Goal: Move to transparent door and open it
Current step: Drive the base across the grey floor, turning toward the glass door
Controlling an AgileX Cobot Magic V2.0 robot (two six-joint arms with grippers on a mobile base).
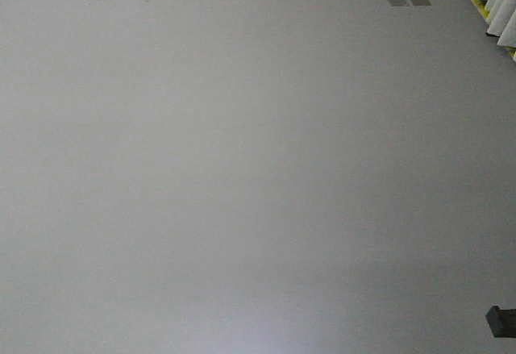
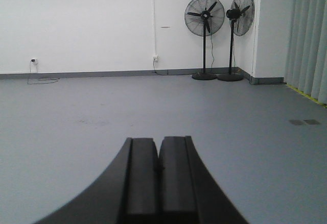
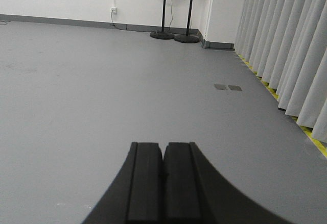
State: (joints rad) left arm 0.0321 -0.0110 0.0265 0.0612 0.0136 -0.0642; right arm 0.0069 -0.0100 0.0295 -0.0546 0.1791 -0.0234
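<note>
The transparent door is out of view in every frame. My left gripper (image 2: pixel 159 141) sits at the bottom of the left wrist view, black jaws pressed together with nothing between them, pointing across bare grey floor toward a white wall. My right gripper (image 3: pixel 163 145) is likewise shut and empty at the bottom of the right wrist view, aimed along the floor beside a row of curtains. The front view shows mostly grey floor (image 1: pixel 242 168).
Two black pedestal fans (image 2: pixel 205 35) (image 2: pixel 236 30) stand at the far wall's corner. Pale pleated curtains (image 3: pixel 286 45) run along the right side above a yellow floor line (image 3: pixel 312 138). Two small grey floor plates (image 3: pixel 228 87) lie near them. A dark object (image 1: pixel 501 320) pokes in at the front view's lower right.
</note>
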